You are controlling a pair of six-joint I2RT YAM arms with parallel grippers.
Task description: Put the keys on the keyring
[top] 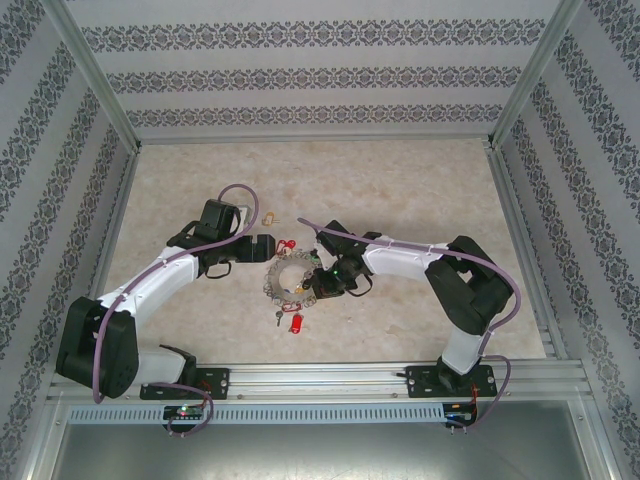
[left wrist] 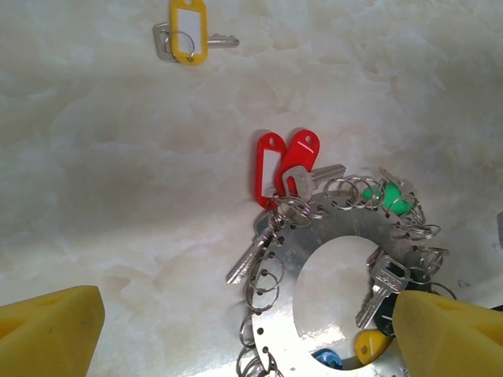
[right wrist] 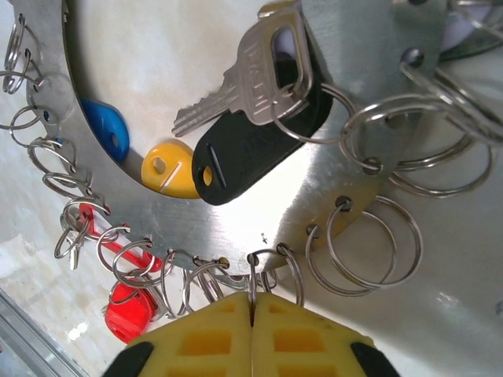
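The keyring [top: 276, 284] is a flat grey metal ring lying mid-table, with small split rings and tagged keys around its rim. My right gripper [top: 320, 287] is at its right edge. In the right wrist view the right gripper [right wrist: 253, 302] is shut on one small split ring hanging from the keyring [right wrist: 259, 212] rim. A silver key [right wrist: 250, 75] with a black tag lies across the opening, beside yellow [right wrist: 168, 173] and blue [right wrist: 107, 132] tags. My left gripper [left wrist: 247, 338] stands open over the keyring [left wrist: 284, 287]; its left edge lies between the fingers. Two red tags [left wrist: 269, 166] fan from the top.
A loose key with a yellow tag [left wrist: 187, 30] lies apart on the table beyond the ring, also seen from above as the yellow-tagged key [top: 270, 213]. A red-tagged key [top: 296, 325] lies just in front of the ring. Patterned walls enclose the marbled table [top: 420, 190].
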